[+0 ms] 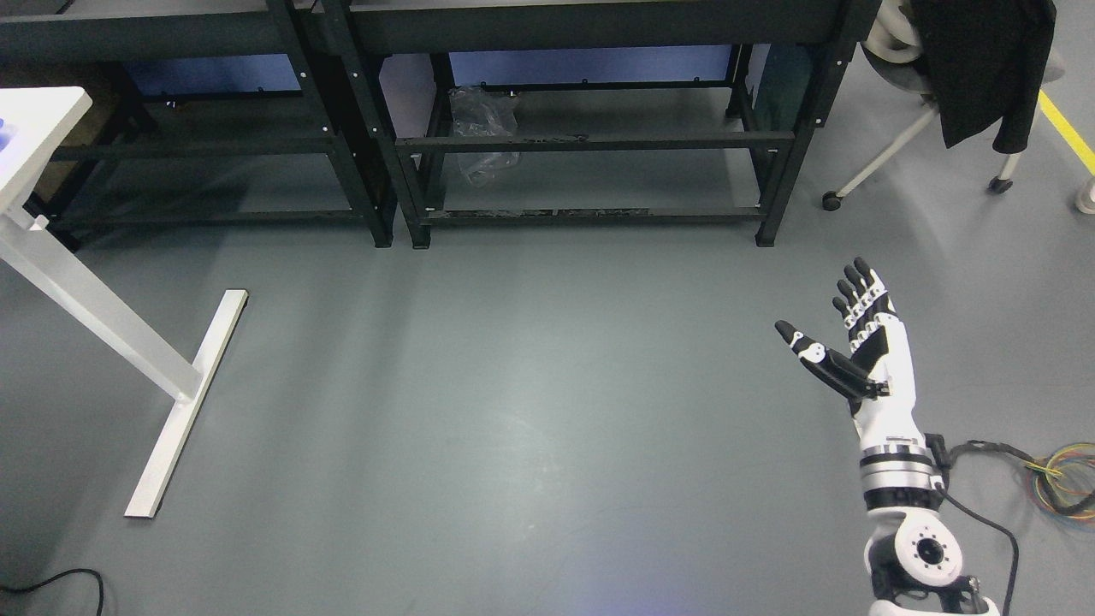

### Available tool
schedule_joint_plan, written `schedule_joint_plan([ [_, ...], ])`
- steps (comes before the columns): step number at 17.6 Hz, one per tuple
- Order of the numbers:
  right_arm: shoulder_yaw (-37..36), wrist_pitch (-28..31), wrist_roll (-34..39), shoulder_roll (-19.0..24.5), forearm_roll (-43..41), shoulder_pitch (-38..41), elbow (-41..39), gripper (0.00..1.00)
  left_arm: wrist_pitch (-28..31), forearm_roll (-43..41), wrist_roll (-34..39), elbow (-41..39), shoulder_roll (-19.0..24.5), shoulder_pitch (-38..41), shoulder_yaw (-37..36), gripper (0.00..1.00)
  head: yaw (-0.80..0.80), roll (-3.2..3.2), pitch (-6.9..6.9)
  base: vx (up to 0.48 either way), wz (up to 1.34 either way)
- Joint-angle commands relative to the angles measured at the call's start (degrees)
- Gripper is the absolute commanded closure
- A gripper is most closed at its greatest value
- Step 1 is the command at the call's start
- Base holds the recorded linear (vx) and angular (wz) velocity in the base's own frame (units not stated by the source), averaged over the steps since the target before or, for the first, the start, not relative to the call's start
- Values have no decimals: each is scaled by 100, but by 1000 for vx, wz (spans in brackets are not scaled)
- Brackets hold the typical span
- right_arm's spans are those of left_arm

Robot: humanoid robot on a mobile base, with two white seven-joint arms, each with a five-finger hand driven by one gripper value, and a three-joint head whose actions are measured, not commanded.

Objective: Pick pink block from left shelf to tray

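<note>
Head view: your right hand (pixel 855 338) hangs over bare grey floor (pixel 513 385), fingers spread, grasping nothing (thumb splayed left). You cannot see the pink block; black shelves (pixel 590 141) stand well beyond.

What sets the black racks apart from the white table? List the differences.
Color: the racks have black frames; the table is white.
Extent in view: the racks span the top of the picture, side by side; only a corner of the table shows at the left edge.
Support: the racks stand on upright corner posts; the table rests on a slanted leg with a flat foot bar.
Both stand on the grey floor.
</note>
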Motion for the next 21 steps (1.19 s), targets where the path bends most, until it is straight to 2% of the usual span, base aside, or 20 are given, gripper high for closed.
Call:
schedule_joint_plan([
  [1, 1, 1, 0, -100, -1, 1, 0, 0, -1, 0, 1, -100, 100, 114, 0, 0, 0, 0, 0, 0, 0],
  [21, -8, 1, 0, -100, -1, 1, 0, 0, -1, 0, 1, -100, 100, 114, 0, 0, 0, 0, 0, 0, 0],
])
